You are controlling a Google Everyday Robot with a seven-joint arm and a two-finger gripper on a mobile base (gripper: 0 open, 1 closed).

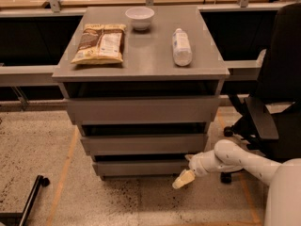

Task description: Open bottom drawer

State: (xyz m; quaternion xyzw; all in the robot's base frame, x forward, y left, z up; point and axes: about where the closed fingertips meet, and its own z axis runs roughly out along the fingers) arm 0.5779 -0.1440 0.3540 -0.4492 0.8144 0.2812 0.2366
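Observation:
The bottom drawer (pixel 141 167) is the lowest and narrowest grey flat front of the cabinet, just above the floor, with a dark gap above it. My white arm reaches in from the lower right. My gripper (pixel 184 177) is at the drawer's right end, its cream fingertips (pixel 181 180) pointing down and left, just below the front's lower right corner.
A mid-sized drawer (pixel 143 144) and a taller top drawer (pixel 141 109) sit above. The cabinet top (pixel 146 65) holds a snack bag (pixel 100 43), a white bowl (pixel 139 18) and a lying bottle (pixel 181 46). A black office chair (pixel 275 107) stands right. A black caster leg (pixel 28 194) lies lower left.

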